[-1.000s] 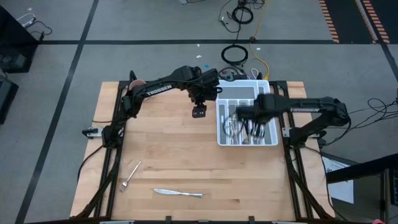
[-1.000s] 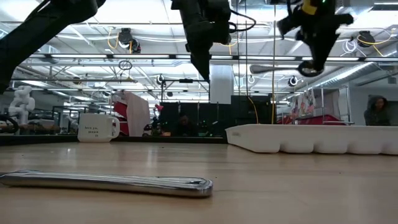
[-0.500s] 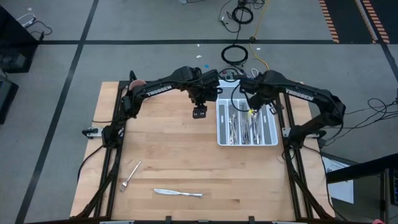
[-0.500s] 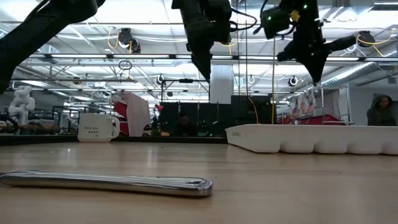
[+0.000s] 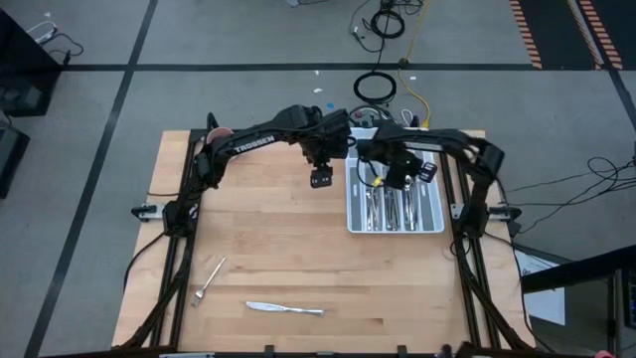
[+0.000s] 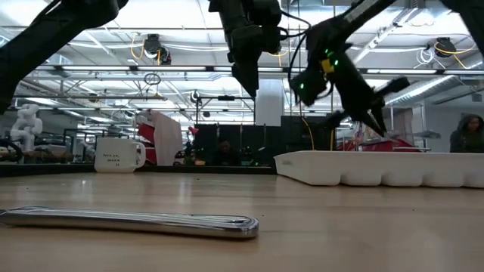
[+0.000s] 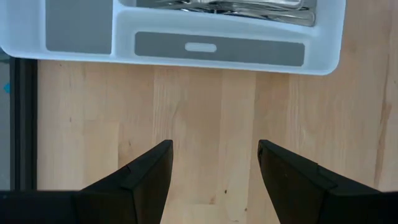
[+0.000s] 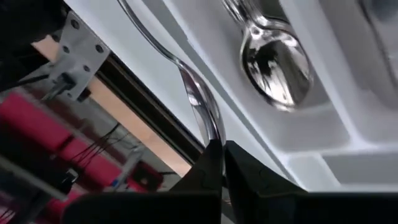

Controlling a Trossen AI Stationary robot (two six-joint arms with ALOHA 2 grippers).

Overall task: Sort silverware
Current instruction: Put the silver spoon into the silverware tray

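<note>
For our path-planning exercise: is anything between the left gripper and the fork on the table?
Nothing visible: only bare table lies between the open left gripper, beside the tray, and the fork. The right gripper, over the tray, is shut on a utensil.

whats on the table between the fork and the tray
Nothing: in the high view the stretch of table from the fork up to the white tray is bare wood. The knife lies off that line, nearer the front edge.
</note>
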